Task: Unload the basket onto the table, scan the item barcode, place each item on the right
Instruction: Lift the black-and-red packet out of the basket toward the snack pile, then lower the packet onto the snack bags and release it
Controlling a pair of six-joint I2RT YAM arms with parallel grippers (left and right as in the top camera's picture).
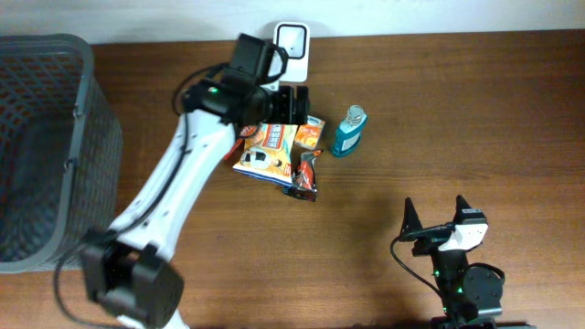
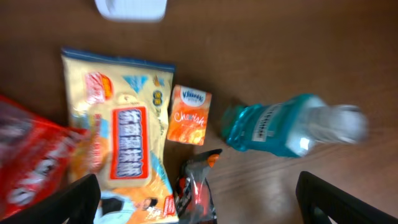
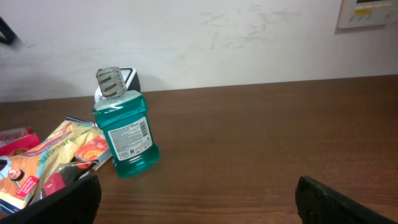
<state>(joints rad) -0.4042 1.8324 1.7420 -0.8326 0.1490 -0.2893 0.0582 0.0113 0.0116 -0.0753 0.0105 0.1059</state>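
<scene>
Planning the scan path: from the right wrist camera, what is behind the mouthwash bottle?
The scanner stands behind the mouthwash bottle, by the wall. Only its top corner shows; the bottle covers the rest.

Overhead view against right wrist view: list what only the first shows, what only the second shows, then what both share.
Only overhead: the mesh basket at the table's left end and the white length of the left arm.
Only right wrist: a wall panel and the printed label on the bottle's side.
Both: the teal mouthwash bottle, the yellow snack packet, the white scanner (half hidden behind the bottle from the wrist) and the open right hand.
</scene>
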